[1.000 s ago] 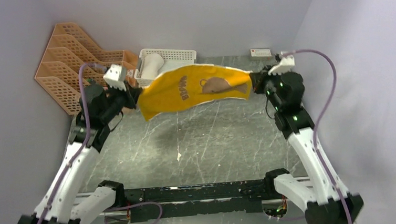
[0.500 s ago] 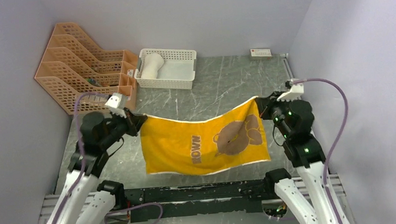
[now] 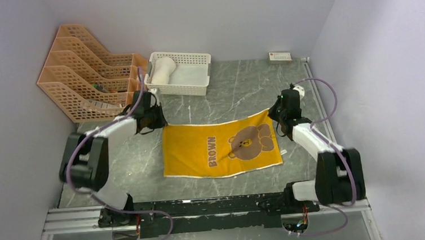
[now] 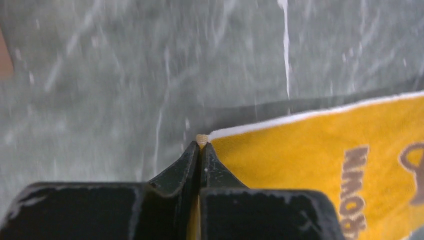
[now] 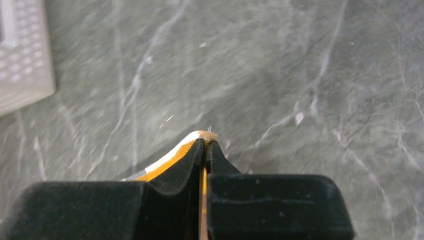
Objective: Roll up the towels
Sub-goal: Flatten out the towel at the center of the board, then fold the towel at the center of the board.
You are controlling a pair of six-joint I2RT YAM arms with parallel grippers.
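— Why was the yellow bear-print towel (image 3: 222,148) pinched at both far corners?
— It was being spread flat on the tabletop (image 3: 231,96), presumably so that a roll could be begun. The left gripper (image 4: 201,148) and right gripper (image 5: 205,146) were clamped on those corners. The cream towel (image 3: 162,70) was seen rolled in the white basket (image 3: 194,89).

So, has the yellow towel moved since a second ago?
Yes. The yellow towel has come down and away from the white basket, toward the near edge of the table, and is now being lowered onto it.
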